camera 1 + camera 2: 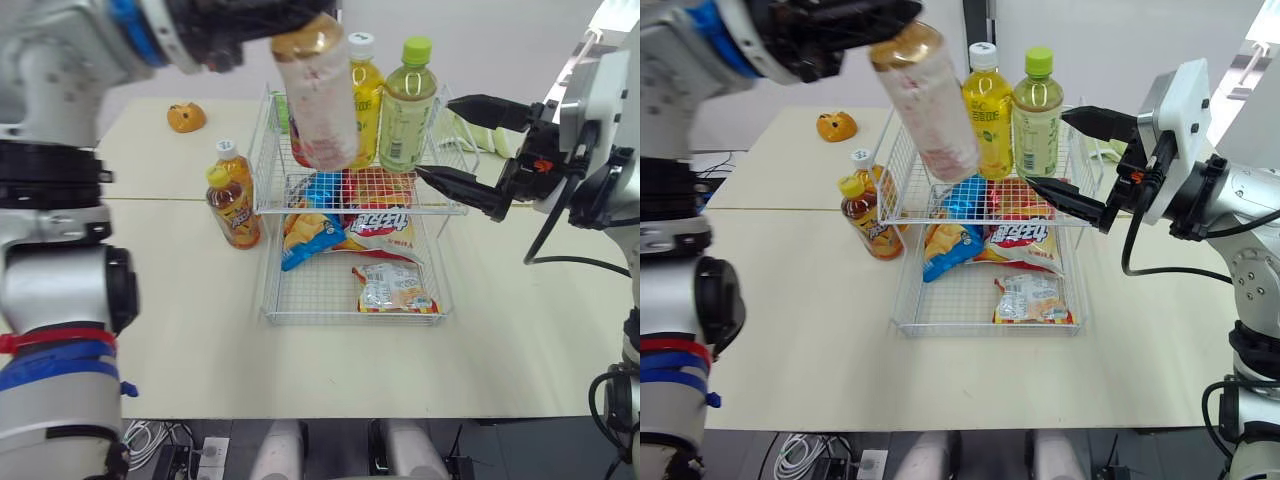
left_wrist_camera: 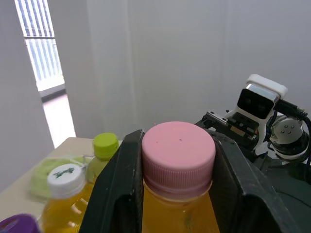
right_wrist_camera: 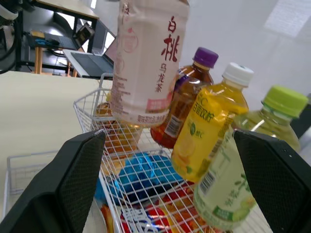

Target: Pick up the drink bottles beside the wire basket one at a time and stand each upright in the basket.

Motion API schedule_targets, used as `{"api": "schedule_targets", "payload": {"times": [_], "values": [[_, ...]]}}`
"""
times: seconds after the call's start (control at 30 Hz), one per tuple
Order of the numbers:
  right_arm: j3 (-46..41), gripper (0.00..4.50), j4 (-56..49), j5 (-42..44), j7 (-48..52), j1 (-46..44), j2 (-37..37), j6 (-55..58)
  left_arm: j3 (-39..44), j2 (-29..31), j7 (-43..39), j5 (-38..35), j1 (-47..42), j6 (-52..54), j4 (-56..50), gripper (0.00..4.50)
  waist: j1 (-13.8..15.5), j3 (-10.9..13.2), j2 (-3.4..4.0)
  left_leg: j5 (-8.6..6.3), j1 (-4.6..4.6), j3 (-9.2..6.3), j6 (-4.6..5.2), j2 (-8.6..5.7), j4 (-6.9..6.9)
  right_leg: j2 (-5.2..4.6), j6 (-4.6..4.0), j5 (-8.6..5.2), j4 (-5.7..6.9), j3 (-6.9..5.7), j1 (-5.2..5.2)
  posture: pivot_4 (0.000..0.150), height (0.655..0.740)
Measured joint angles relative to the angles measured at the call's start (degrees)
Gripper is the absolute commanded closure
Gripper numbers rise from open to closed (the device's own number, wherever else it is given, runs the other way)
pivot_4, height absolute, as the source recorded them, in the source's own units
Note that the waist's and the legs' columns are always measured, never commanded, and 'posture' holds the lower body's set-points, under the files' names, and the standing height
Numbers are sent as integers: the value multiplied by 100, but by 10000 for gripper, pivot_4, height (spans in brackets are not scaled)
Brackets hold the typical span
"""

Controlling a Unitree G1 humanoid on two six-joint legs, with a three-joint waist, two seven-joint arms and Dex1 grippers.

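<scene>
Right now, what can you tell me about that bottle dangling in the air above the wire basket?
The peach tea bottle is clear plastic with a pink screw cap, amber drink showing at the shoulder, and a pale pink-white label bearing red Chinese characters. The left gripper holds it by the cap, jaws shut on either side. It hangs tilted, base lower, over the upper tier of the wire basket, touching nothing else that I can see.

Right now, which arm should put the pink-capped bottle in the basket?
Left. Its tool grips the pink-capped bottle right above the basket; the right tool is open, empty, beside the basket.
</scene>
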Motion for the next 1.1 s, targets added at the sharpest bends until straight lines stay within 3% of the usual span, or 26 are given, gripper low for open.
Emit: {"api": "schedule_targets", "payload": {"times": [0.33,1.1], "values": [[-851,0,-782,589,-297,1093,-498,524,-273,-1237,-195,1060,-26,-1306,572,31434,14,10,15,0,-8,-1,1,-5,4,-4,3,0,2,-1,-3,1500,7400],[-886,0,-910,1154,-686,1255,-704,537,-257,-1885,45,1749,227,-1699,698,31434,27,9,16,0,6,-4,1,-6,7,-3,6,-2,2,-3,14,1500,7400]]}}
